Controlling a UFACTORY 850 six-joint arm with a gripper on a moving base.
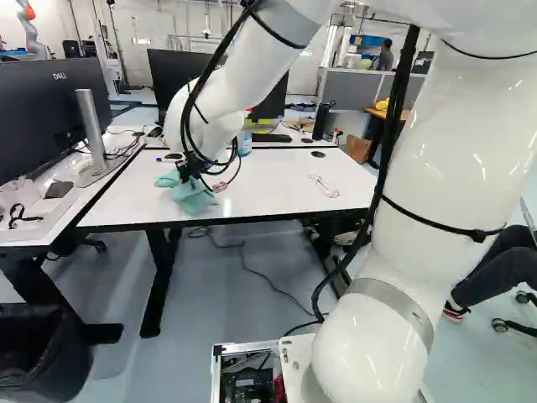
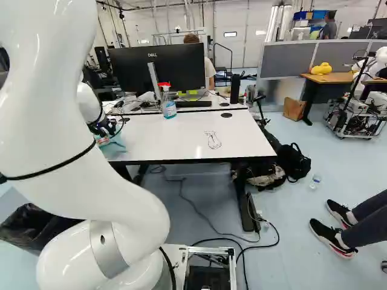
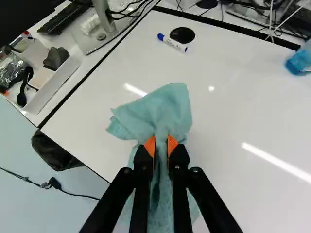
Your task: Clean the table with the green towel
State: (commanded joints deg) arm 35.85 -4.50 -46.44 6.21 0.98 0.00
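Near the left end of the white table, the gripper is low over the surface, shut on the green towel. Seen in the wrist view, a bunched fold of the towel is pinched between the orange pads of the gripper; cloth spreads ahead of the fingers and beneath them, close to the table's edge. A dark line drawing marks the tabletop toward its right part. The arm hides much of the towel in the right base view.
A spray bottle stands at the table's back. A blue-capped marker lies beside a black round cover. The adjoining left desk carries a monitor and a white tray. Another robot is far right.
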